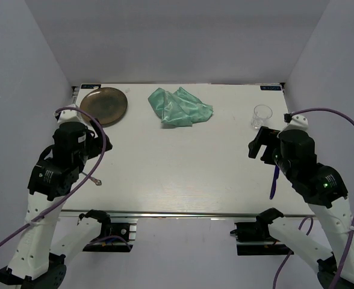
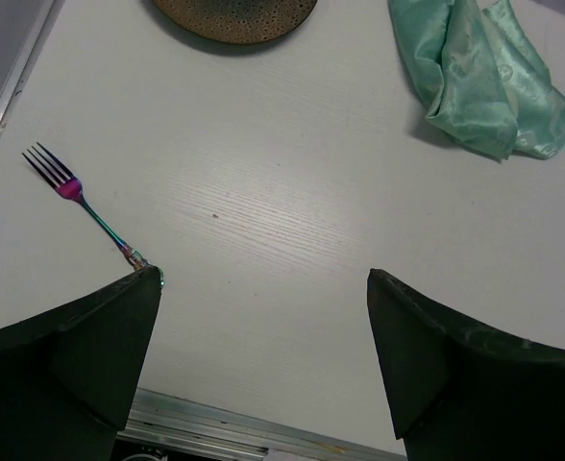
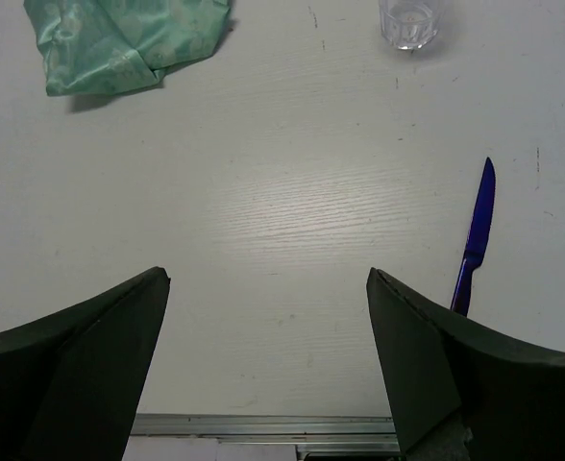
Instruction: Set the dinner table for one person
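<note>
1. There is one dinner table [image 1: 183, 174], white.
2. There is one round plate [image 1: 104, 105] of brown colour.
3. There is one green cloth [image 1: 180, 107], crumpled.
4. There is one clear glass [image 1: 262, 116].
5. There is one fork [image 2: 98, 221] with rainbow shine.
6. There is one blue knife [image 3: 477, 230].
7. There are two grippers: the left gripper [image 2: 263, 279] and the right gripper [image 3: 268, 274].

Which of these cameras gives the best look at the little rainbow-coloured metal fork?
The left wrist view: the rainbow-coloured metal fork shows close up, tines and most of its handle clear. The top external view shows only a thin sliver beside the left arm. The right wrist view misses it.
</note>
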You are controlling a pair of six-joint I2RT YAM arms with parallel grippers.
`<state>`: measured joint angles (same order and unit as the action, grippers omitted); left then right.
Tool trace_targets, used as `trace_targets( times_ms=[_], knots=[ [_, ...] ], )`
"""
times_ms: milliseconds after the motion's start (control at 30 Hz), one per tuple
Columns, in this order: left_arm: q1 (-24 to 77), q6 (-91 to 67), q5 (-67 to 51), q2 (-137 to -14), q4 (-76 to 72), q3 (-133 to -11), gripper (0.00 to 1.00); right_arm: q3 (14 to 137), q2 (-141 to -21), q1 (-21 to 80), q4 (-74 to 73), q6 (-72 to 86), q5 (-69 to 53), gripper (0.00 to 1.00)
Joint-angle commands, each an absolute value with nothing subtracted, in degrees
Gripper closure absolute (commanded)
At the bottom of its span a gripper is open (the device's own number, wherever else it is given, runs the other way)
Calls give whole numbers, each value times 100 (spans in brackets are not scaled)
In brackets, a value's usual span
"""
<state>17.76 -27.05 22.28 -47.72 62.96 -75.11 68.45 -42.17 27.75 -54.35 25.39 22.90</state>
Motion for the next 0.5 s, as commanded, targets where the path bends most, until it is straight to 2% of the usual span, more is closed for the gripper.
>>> trace_targets(
  times_ms=[0, 133, 267, 467],
  knots=[
    [1767, -2760, 2268, -4720, 6108, -7523, 2, 6803, -4263, 2777, -5089, 2628, 2514, 11],
    [1767, -2768, 2241, -4807, 5986, -7410, 2, 6593, -4149, 2760, -4923, 2505, 2506, 11],
    [1767, -2795, 2127, -4939, 5793, -7313, 2, 6241, -3920, 2769, -4439, 2303, 1873, 11],
    [1767, -2830, 961, -5694, 4784, -7172, 2, 6082, -3815, 2760, -4210, 2373, 1468, 11]
  ],
)
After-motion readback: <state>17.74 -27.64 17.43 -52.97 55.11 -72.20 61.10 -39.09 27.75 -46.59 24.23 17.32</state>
